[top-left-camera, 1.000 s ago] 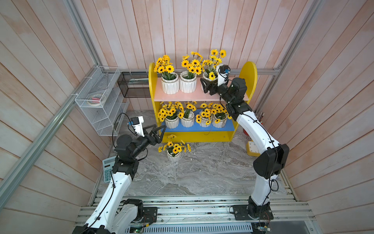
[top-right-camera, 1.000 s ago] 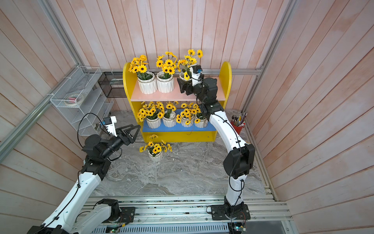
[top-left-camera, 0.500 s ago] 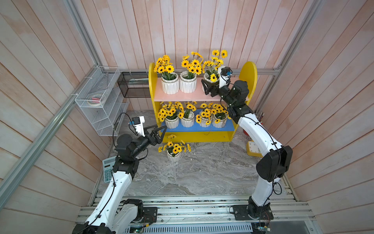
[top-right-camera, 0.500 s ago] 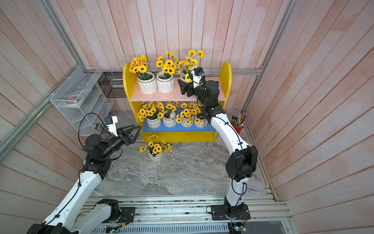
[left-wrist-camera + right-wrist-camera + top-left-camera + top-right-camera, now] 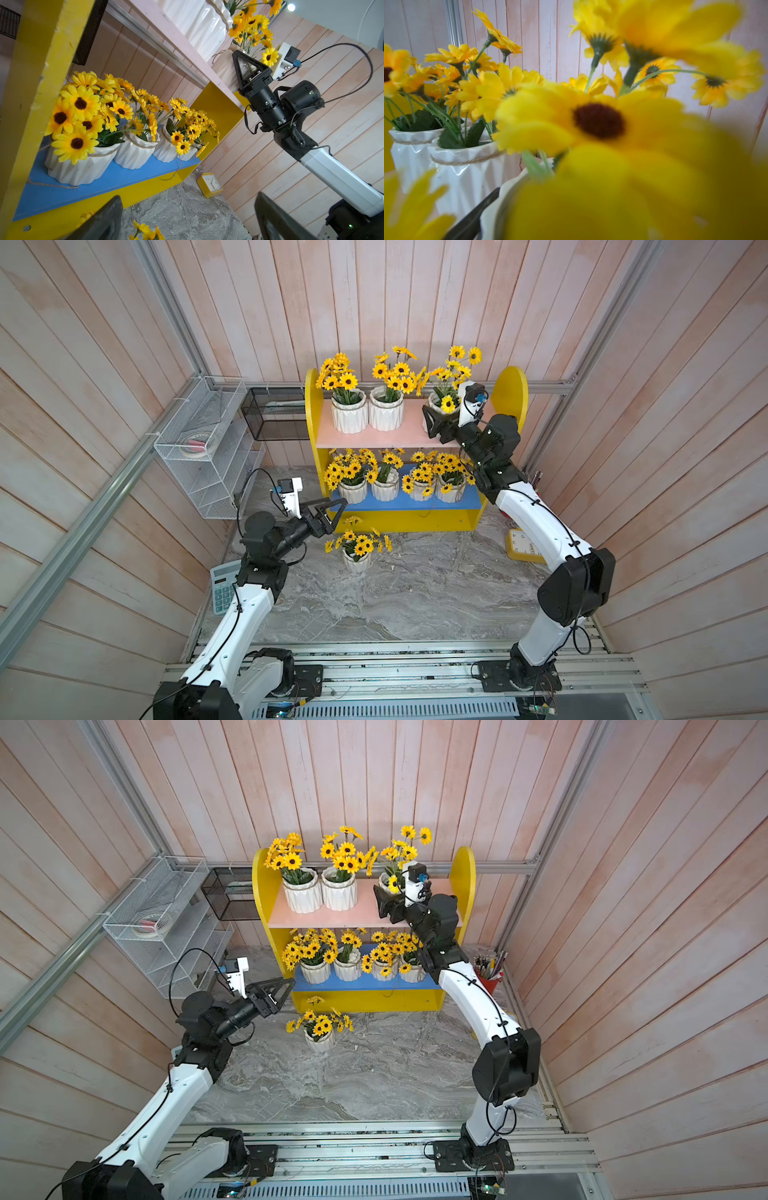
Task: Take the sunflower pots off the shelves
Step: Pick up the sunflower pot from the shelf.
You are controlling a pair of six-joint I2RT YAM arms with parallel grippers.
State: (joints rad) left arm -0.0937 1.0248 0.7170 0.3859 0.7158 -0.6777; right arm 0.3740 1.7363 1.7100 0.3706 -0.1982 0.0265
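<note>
The shelves (image 5: 513, 393) stand against the back wall with seven sunflower pots (image 5: 349, 416) on them. Three are in a row on the pink upper board (image 5: 374, 438) and four sit side by side on the blue lower board (image 5: 399, 502). An eighth pot (image 5: 356, 562) stands upright on the marbled tabletop (image 5: 415, 597), just in front of the left half of the unit.

The right gripper (image 5: 434, 423) is over the right end of the pink board, its jaws spread wide to either side of the rightmost upper pot (image 5: 434, 403). In the right wrist view one dark finger (image 5: 473, 216) lies just beside that pot's white rim, and blurred blooms fill most of the picture. Whether the pads press the ceramic cannot be told. The pot rests on the board, apart from the two on its left, which stand close together.

The left gripper (image 5: 338, 515) hovers above the tabletop near the yellow left side panel, level with the blue board, its jaws wide and empty. In the left wrist view its two fingers (image 5: 104, 220) are far apart with nothing between them. It is near the eighth pot but clear of it.

A white wire rack (image 5: 199, 448) hangs on the left wall, with a black mesh basket (image 5: 270, 414) beside the shelves. A calculator (image 5: 222, 589) lies by the left arm and a yellow alarm clock (image 5: 209, 185) sits past the shelves' right end. A red pencil cup (image 5: 490, 973) shows in a top view
</note>
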